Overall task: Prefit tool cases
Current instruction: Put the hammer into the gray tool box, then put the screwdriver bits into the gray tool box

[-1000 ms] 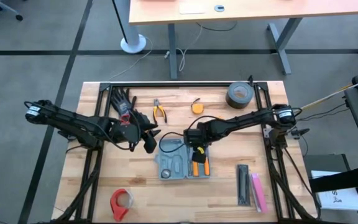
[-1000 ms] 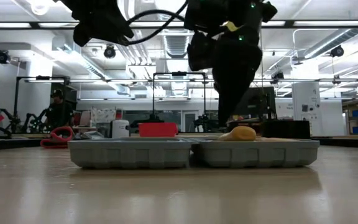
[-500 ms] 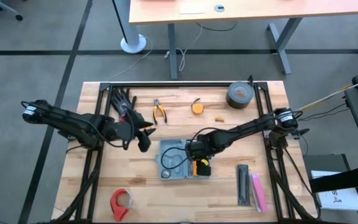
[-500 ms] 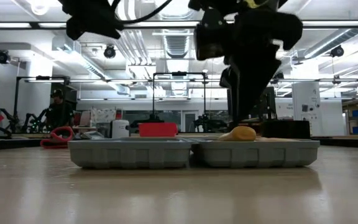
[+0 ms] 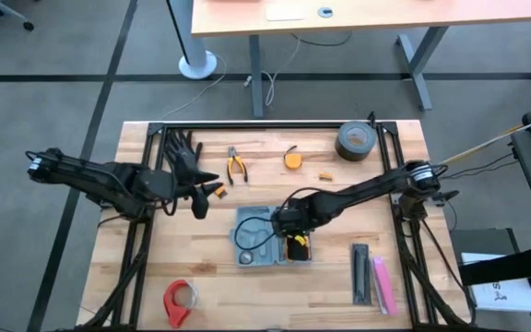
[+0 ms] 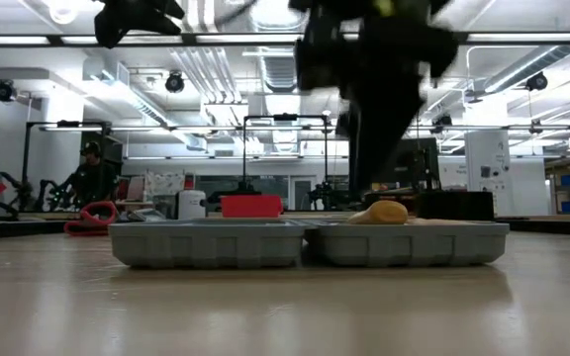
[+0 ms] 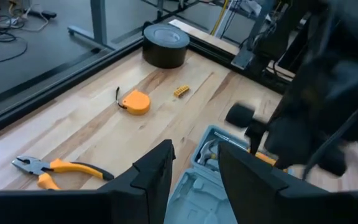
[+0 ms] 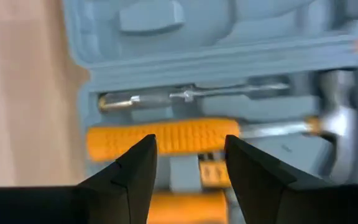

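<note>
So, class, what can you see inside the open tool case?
Inside the tool case lie an orange-handled tool, a slim metal tool and a hammer. The right pincer covers the slots nearest it.

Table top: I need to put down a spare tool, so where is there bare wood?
Bare wood lies between the red tape roll and the tool case, and along the edge near the black tape roll. It is crowded around the case, where the right gripper hovers, and near the pliers by the left gripper.
</note>
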### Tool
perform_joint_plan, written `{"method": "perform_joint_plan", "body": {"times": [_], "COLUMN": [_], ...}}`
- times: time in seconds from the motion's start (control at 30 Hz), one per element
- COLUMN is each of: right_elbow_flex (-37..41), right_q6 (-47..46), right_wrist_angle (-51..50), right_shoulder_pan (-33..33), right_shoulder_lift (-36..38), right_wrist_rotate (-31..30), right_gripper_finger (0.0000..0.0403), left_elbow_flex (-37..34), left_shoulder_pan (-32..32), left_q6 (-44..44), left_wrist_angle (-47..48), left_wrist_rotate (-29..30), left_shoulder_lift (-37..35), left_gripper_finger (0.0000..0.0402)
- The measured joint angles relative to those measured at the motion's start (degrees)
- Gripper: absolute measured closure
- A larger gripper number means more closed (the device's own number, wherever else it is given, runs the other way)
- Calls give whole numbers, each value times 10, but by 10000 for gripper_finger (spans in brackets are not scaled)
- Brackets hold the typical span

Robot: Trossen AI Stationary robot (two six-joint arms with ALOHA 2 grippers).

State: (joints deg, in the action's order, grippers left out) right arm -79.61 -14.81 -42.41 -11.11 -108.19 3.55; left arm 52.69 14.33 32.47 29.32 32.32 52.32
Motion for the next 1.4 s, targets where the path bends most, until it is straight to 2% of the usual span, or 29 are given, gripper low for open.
{"method": "perform_joint_plan", "body": {"times": [0.07,0.23,0.33,0.53,0.8,1.07,1.4], "right_elbow_flex": [15,9,2,-5,-6,-5,-2], "right_q6": [10,14,15,17,15,19,63], "right_wrist_angle": [30,23,19,9,-16,-59,-101], "right_shoulder_pan": [0,4,4,4,6,16,81], "right_shoulder_lift": [-35,-75,-59,6,57,61,66], "right_wrist_rotate": [29,42,37,-10,-36,-55,-58], "right_gripper_finger": [240,256,264,272,268,274,290], "left_elbow_flex": [0,0,0,1,1,1,1], "left_shoulder_pan": [0,1,1,1,1,1,1], "left_q6": [0,4,5,5,-2,2,9], "left_wrist_angle": [0,5,7,7,7,-1,-32], "left_wrist_rotate": [0,-21,-34,-34,-34,-34,-29], "left_shoulder_lift": [-3,-2,-1,-1,12,57,88], "left_gripper_finger": [267,262,263,269,265,266,276]}}
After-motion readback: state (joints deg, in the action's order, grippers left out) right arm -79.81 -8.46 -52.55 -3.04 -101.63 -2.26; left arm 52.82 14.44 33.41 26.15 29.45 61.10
